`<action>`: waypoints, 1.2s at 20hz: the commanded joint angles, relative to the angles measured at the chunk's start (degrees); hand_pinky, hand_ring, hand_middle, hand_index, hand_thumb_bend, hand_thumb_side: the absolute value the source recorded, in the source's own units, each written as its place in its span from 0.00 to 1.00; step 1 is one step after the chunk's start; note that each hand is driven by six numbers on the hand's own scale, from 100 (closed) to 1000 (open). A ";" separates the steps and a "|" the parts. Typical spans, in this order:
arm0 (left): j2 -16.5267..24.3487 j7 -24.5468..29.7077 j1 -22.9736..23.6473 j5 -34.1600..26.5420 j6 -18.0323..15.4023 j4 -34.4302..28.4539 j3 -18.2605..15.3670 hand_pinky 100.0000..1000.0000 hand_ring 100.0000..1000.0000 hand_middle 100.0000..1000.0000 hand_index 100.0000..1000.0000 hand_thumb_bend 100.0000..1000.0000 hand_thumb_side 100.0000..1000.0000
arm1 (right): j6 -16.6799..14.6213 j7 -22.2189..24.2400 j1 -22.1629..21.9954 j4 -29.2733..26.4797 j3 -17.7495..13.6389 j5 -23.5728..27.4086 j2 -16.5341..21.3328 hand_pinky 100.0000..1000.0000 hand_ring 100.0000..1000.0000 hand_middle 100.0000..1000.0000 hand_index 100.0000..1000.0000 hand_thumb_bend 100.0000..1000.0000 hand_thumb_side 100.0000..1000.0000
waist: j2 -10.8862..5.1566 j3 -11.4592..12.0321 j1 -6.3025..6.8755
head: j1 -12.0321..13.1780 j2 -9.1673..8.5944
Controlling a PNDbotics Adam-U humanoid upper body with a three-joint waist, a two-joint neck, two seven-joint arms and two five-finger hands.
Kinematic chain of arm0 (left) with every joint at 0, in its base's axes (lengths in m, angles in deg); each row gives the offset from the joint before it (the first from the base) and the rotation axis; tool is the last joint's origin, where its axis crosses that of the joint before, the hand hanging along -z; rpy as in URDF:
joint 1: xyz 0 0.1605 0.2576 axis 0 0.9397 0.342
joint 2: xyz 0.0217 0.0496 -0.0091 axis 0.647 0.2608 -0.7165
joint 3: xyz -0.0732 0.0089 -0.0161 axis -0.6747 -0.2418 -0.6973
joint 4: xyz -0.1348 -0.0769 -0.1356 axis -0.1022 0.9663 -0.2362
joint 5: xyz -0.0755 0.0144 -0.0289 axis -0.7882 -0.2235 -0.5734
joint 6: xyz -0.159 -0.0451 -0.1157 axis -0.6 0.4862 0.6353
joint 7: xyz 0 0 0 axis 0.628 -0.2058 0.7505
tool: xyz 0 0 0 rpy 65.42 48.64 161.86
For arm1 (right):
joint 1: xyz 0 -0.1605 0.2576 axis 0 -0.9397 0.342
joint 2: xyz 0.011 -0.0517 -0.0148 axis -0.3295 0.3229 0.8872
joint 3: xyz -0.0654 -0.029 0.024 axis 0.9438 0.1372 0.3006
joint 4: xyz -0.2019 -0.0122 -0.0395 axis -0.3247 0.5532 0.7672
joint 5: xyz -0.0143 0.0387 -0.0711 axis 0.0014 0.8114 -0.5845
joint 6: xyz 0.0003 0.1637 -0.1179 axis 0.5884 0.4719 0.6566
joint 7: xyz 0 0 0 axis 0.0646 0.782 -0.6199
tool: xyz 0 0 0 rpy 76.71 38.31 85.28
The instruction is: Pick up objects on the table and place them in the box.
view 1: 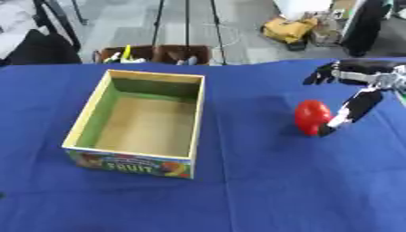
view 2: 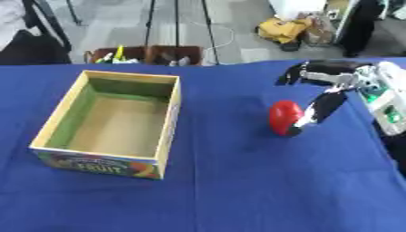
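Observation:
A red rounded fruit (view 1: pixel 312 117) sits on the blue tablecloth (view 1: pixel 262 190), right of centre. My right hand (view 2: pixel 339 78) comes in from the right edge and is open. One black digit (view 2: pixel 317 110) slants down against the fruit's right side, while the other fingers (view 2: pixel 295 74) stretch out straight above and behind it, not touching it. An open cardboard box (view 1: pixel 136 118) with green inner walls and a "FRUIT" label on its front stands left of centre; nothing shows inside it. My left hand shows in neither view.
Beyond the table's far edge stand brown bins (view 1: pixel 155 54) holding tools, black stand legs (view 1: pixel 186 27), a yellow bag (view 1: pixel 289 28) and a dark chair (view 1: pixel 40 47) at the far left.

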 commanded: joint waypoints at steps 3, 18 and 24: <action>0.31 0.46 -0.38 0.10 -0.28 -1.21 0.24 0.30 0.33 0.39 0.55 0.00 0.85 | -1.19 -1.65 1.65 1.66 -0.92 -2.35 1.26 0.78 0.82 0.80 0.88 0.85 0.51 | -0.33 0.32 0.13 | -0.67 -1.34; -0.06 0.80 -0.36 0.67 -0.56 -1.21 0.35 0.30 0.33 0.39 0.55 0.00 0.86 | -2.11 -0.66 1.79 2.97 -1.09 -1.55 1.07 0.75 0.79 0.69 0.78 0.75 0.47 | 0.74 0.63 0.31 | -1.04 -1.56; -0.07 0.89 -0.38 0.73 -0.63 -1.21 0.42 0.30 0.33 0.39 0.55 0.00 0.86 | -1.44 -1.50 2.00 3.34 -1.18 -0.91 1.09 0.73 0.77 0.65 0.77 0.61 0.49 | 0.88 0.76 0.34 | -1.22 -1.75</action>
